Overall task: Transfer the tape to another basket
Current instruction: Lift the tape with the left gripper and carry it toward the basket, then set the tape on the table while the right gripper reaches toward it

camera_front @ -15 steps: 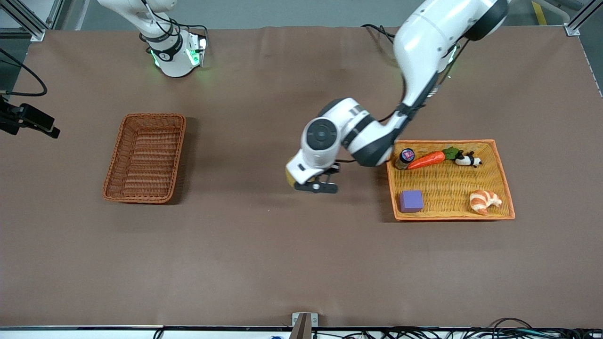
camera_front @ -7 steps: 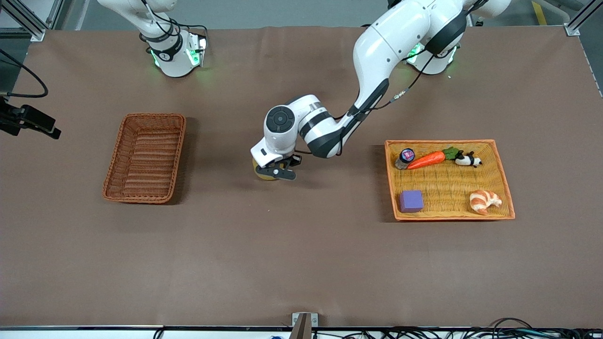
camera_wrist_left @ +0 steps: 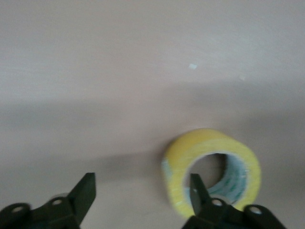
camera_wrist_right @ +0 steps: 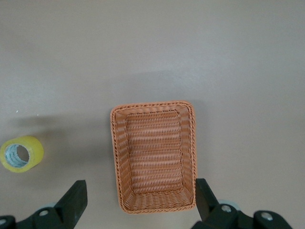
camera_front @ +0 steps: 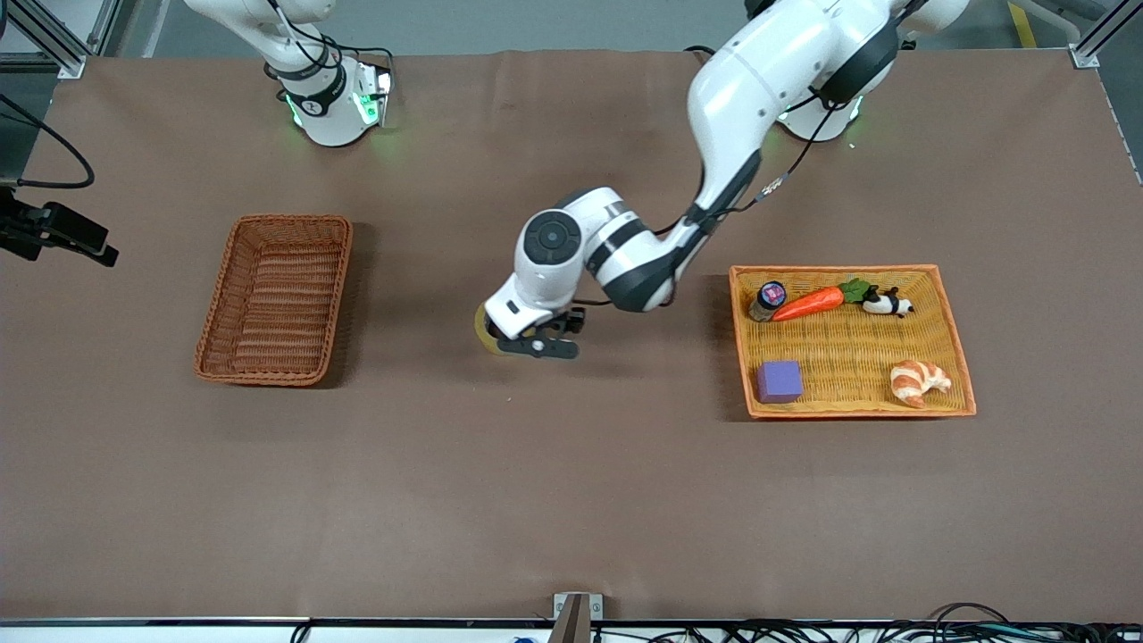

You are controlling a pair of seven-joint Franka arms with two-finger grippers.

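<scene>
The yellowish tape roll point(camera_front: 485, 329) sits on the brown table between the two baskets, partly hidden by my left gripper point(camera_front: 534, 344). In the left wrist view the tape point(camera_wrist_left: 212, 167) is just outside one finger point(camera_wrist_left: 199, 190), and the left gripper point(camera_wrist_left: 141, 183) is open with nothing between its fingers. The reddish-brown basket point(camera_front: 275, 299) stands empty toward the right arm's end. My right gripper point(camera_wrist_right: 139, 188) is open, high over that basket point(camera_wrist_right: 153, 155); its view also shows the tape point(camera_wrist_right: 21, 153) beside the basket. The right gripper is at the left edge of the front view.
The wider orange-yellow tray basket point(camera_front: 853, 413) at the left arm's end holds a carrot point(camera_front: 808, 303), a small bottle point(camera_front: 766, 299), a panda figure point(camera_front: 884, 304), a purple block point(camera_front: 780, 381) and a croissant point(camera_front: 918, 381).
My left gripper carried the tape from beside the tray toward the reddish-brown basket, then drew back a little. The tape is now out of its fingers, beside them on the table.
</scene>
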